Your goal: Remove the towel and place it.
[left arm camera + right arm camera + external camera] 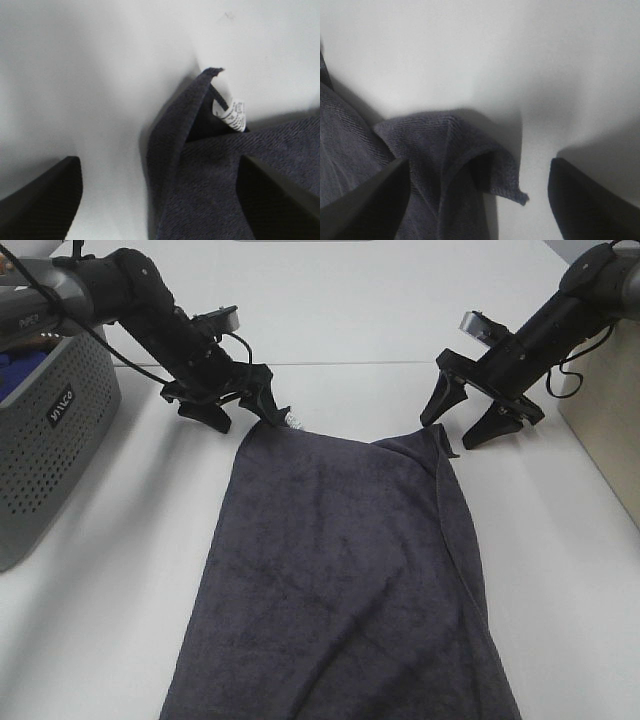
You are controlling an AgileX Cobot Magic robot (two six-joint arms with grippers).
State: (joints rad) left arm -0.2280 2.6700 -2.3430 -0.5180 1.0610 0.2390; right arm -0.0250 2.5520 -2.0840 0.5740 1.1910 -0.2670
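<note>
Straddling corners of the towel (340,580) with left gripper (247,418) and right gripper (452,430) wide open, empty, risking curled hems slipping free.

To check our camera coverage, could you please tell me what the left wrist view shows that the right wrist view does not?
Only the left wrist view shows the white tag on the dark grey towel, beside a raised hemmed edge, and the open left claw. Only the right wrist view shows a curled corner without a tag, and the open right claw. Both show towel fabric lying on the white table, with part of it between the claw's fingers.
</note>
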